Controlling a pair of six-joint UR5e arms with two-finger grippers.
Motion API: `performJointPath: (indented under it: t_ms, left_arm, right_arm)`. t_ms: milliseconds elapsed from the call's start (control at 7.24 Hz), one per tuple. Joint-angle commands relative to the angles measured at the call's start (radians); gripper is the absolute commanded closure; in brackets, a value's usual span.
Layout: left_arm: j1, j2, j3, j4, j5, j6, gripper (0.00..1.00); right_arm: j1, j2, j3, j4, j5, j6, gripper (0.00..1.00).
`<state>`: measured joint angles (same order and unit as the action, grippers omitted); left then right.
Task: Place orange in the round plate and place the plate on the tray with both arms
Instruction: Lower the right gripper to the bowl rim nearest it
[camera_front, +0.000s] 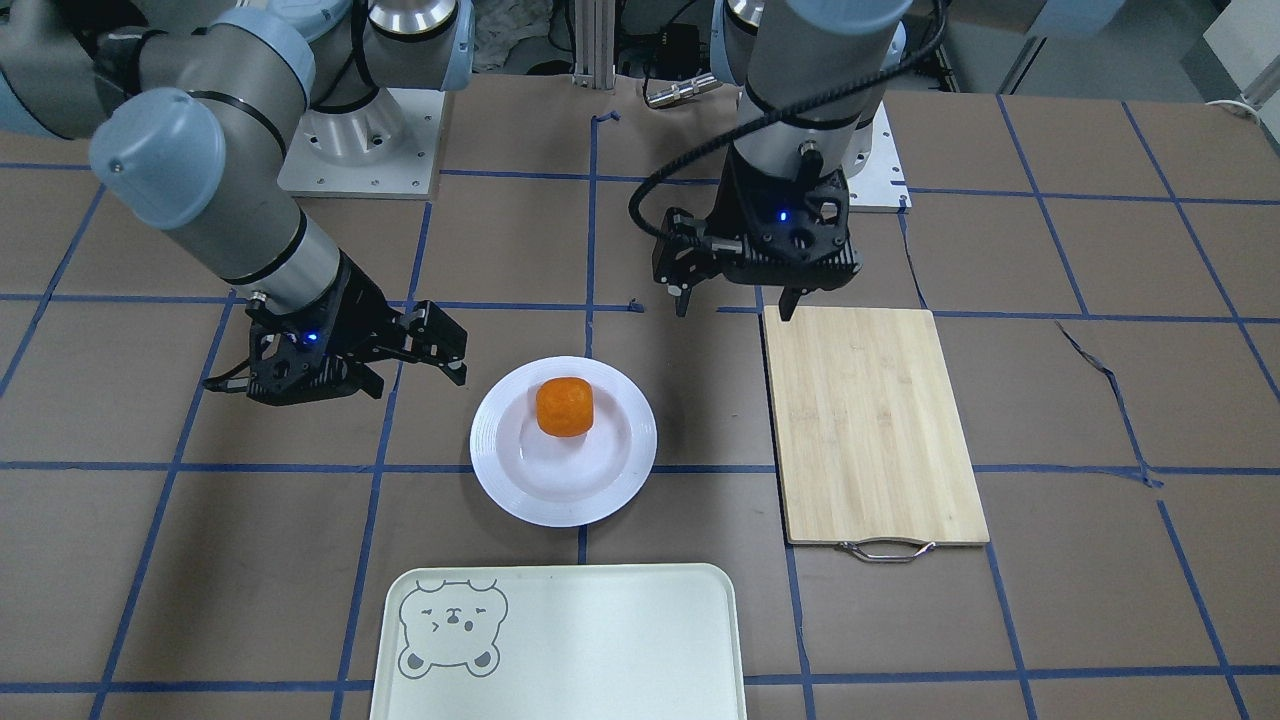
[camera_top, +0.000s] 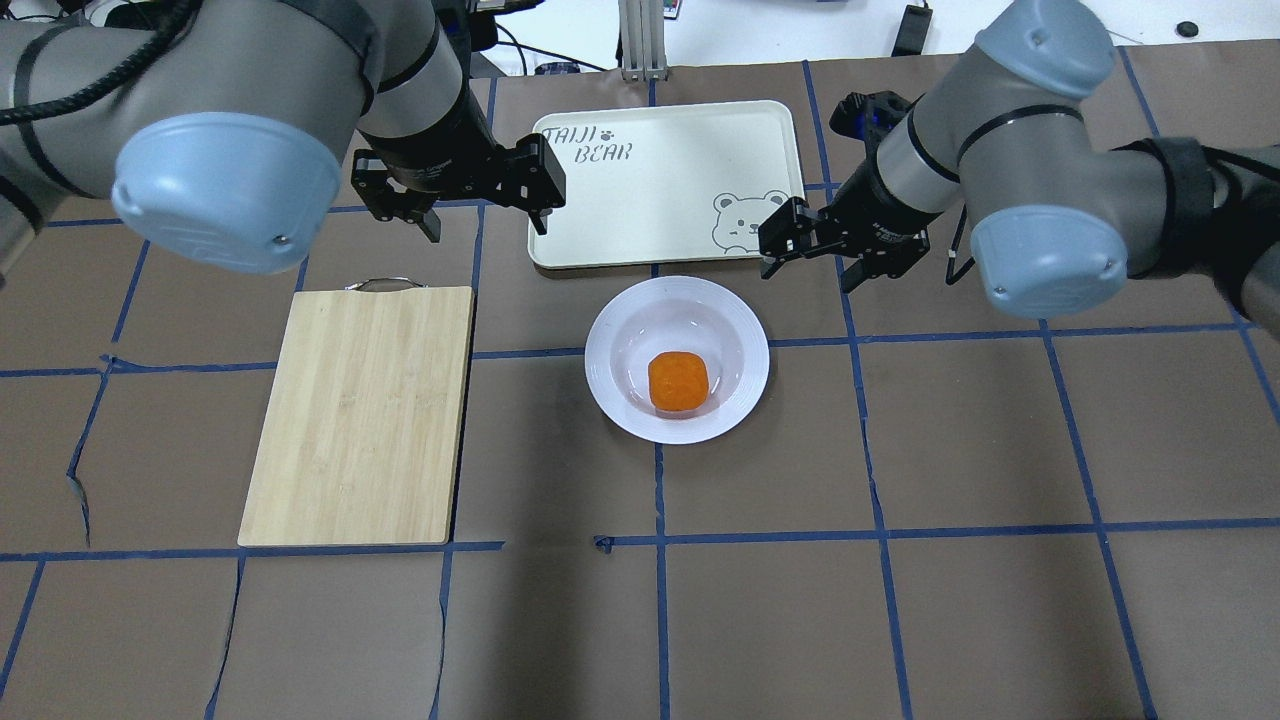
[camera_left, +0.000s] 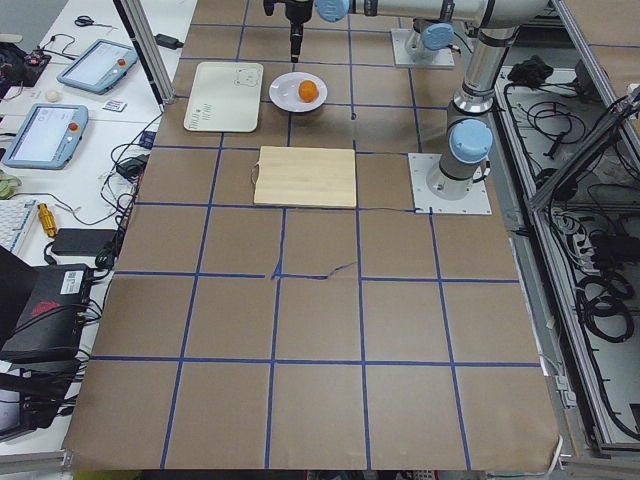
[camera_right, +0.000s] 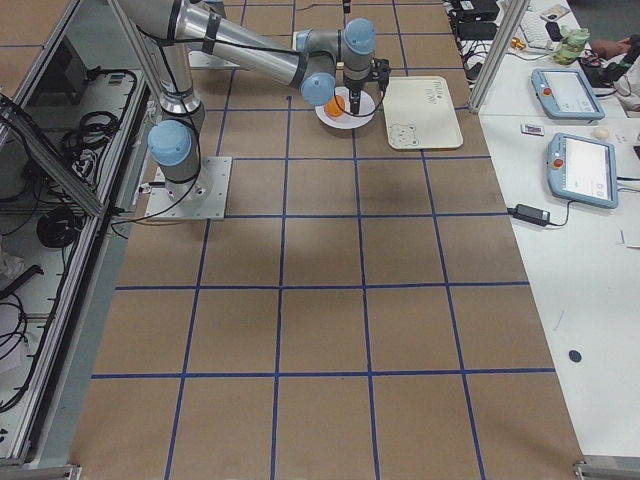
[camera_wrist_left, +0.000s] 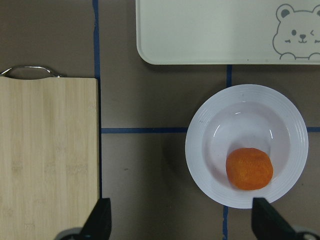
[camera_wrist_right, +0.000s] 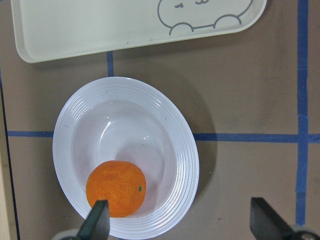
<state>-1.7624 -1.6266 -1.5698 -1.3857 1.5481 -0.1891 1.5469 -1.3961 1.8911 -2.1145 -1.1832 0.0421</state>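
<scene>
The orange (camera_front: 565, 406) (camera_top: 678, 381) lies inside the round plate (camera_front: 500, 470) (camera_top: 610, 330), off-centre toward the robot's side. The tray (camera_front: 600, 640) (camera_top: 660, 180) lies flat just beyond the plate, bare, bear face in one corner. My left gripper (camera_front: 735, 303) (camera_top: 486, 228) hangs open and empty above the table, between the plate and the board's far end. My right gripper (camera_front: 418, 380) (camera_top: 812, 275) is open and empty too, just off the plate's rim on the other side. Both wrist views look down on the orange (camera_wrist_left: 249, 168) (camera_wrist_right: 116, 188) in the plate (camera_wrist_left: 200, 150) (camera_wrist_right: 185, 150).
A bamboo cutting board (camera_front: 870, 425) (camera_top: 360, 415) with a metal handle lies on my left side of the plate. Brown paper with blue tape lines covers the table. Desks with tablets and cables stand past the tray's edge in the side views.
</scene>
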Motion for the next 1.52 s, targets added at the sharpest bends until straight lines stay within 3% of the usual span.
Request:
performJointPath:
  t_ms: [0, 276, 415, 553, 1382]
  left_arm:
    - [0.012, 0.034, -0.028, 0.01, 0.006, 0.151, 0.0]
    - [0.029, 0.056, -0.01, -0.015, 0.05, 0.229, 0.0]
    - [0.088, 0.066, 0.028, -0.139, 0.072, 0.227, 0.0]
    - [0.118, 0.054, 0.1, -0.274, 0.067, 0.227, 0.0]
    - [0.118, 0.073, 0.039, -0.176, 0.058, 0.112, 0.0]
  right_arm:
    - [-0.001, 0.076, 0.065, -0.146, 0.051, 0.027, 0.0]
    - [-0.001, 0.138, 0.121, -0.29, 0.065, 0.028, 0.0]
    - [0.001, 0.155, 0.125, -0.323, 0.073, 0.033, 0.0]
    - [0.005, 0.196, 0.126, -0.338, 0.161, 0.038, 0.0]
    - [0.013, 0.247, 0.137, -0.368, 0.192, 0.041, 0.0]
